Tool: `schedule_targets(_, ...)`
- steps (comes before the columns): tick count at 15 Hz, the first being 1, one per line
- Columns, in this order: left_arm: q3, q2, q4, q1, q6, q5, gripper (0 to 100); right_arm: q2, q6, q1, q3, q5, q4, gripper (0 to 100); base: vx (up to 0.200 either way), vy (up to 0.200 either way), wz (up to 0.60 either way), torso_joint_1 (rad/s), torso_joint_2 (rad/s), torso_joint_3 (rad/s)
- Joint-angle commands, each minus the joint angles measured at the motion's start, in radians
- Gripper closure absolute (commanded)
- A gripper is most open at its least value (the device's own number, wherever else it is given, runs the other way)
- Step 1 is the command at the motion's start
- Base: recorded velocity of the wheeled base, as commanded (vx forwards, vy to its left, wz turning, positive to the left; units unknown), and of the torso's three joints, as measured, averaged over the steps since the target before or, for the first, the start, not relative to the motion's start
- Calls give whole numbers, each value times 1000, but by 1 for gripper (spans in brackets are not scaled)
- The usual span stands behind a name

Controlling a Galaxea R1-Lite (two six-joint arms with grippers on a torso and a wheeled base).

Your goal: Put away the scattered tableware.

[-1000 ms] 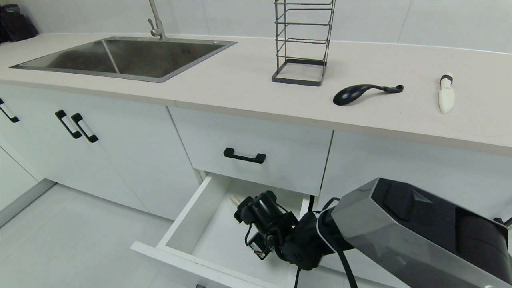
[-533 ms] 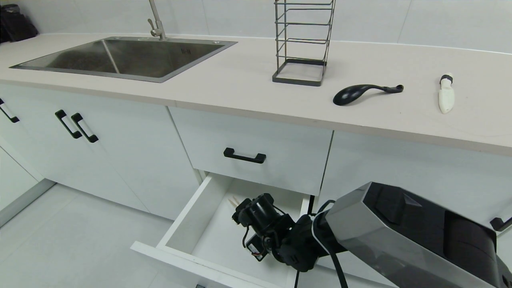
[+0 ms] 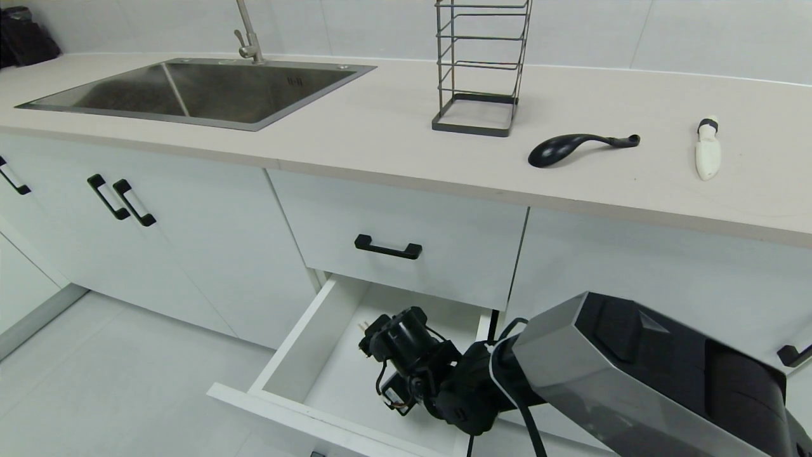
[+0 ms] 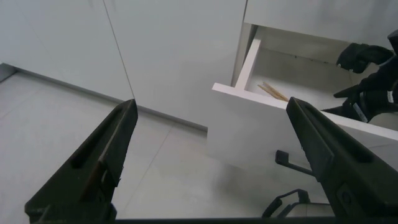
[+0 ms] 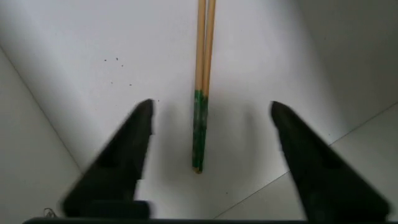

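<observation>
Wooden chopsticks with green-banded ends lie flat inside the open white drawer, between the right gripper's spread fingers, touching neither. The left gripper hangs beside the drawer, fingers wide apart.

Chopsticks run out past the view's edge

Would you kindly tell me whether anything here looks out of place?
A black spoon and a white knife lie loose on the counter, not yet put away. The lower drawer stands open with chopsticks lying inside. Nothing looks spilled or damaged.
</observation>
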Motion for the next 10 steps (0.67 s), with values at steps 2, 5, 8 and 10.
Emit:
schedule_targets(2, 0, 0, 0, 0, 0, 0, 0, -78, 0, 17, 26, 6, 7, 0, 0, 0, 0, 0, 0, 0)
schedule_targets(5, 0, 0, 0, 0, -2, 0, 0, -209, 2, 58, 72, 11, 41, 0, 0, 0, 0, 0, 0, 0)
schedule_targets(8, 0, 0, 0, 0, 0, 0, 0, -351, 2, 89, 136, 66, 34, 0, 0, 0, 0, 0, 0, 0)
schedule_targets(10, 0, 0, 0, 0, 0, 0, 0, -445, 2, 106, 195, 82, 15, 0, 0, 0, 0, 0, 0, 0)
